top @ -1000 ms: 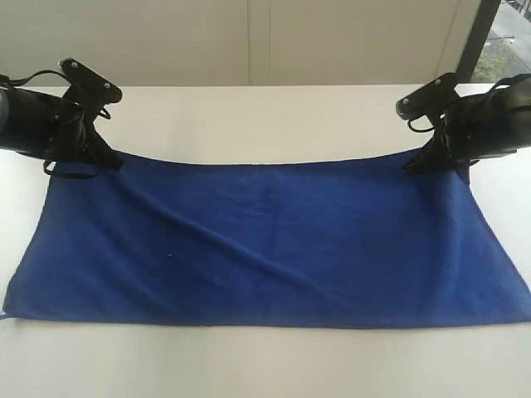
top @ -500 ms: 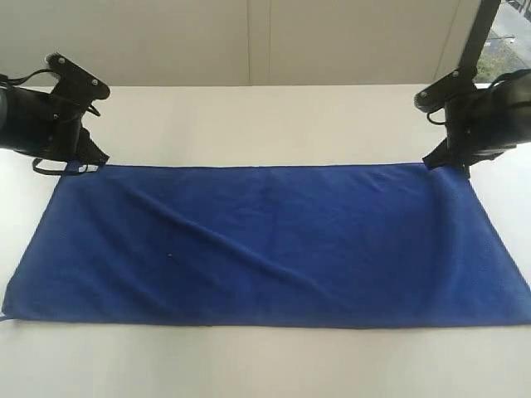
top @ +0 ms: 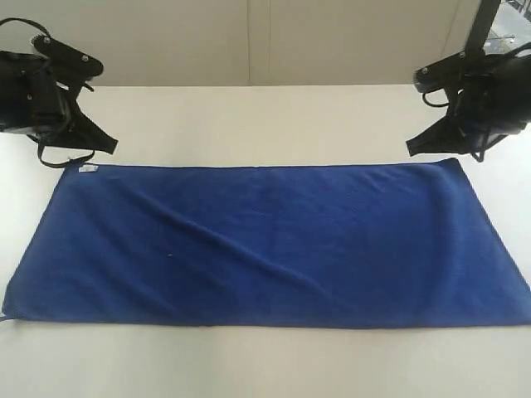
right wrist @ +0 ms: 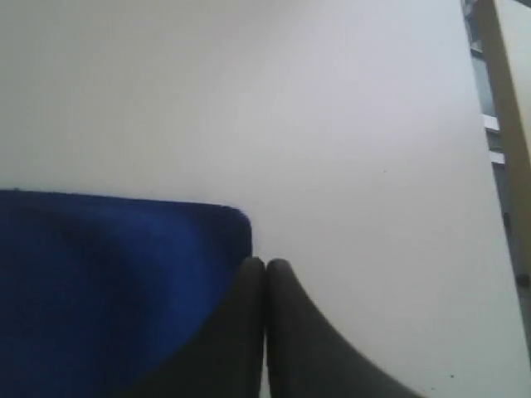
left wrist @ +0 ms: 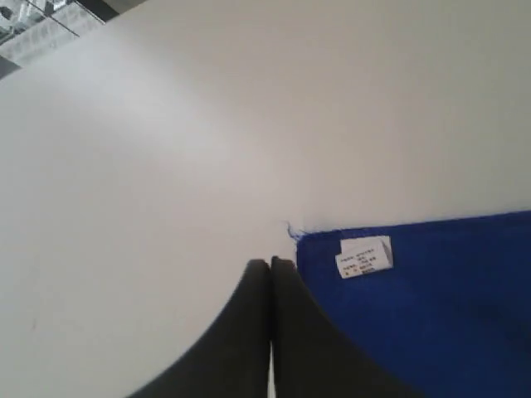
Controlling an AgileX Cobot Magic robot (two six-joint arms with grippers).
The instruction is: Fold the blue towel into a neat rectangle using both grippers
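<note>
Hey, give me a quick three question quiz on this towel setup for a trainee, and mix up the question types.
1. True or false: the left hand is gripping the towel.
2. Fill in: the right hand is ___ (open or shut).
3. Which towel corner carries the white tag? A: the one by the left hand. B: the one by the right hand. C: a corner away from both hands.

Key: 1 false, it is shut on nothing, just off the corner. 2 shut. 3 A.
</note>
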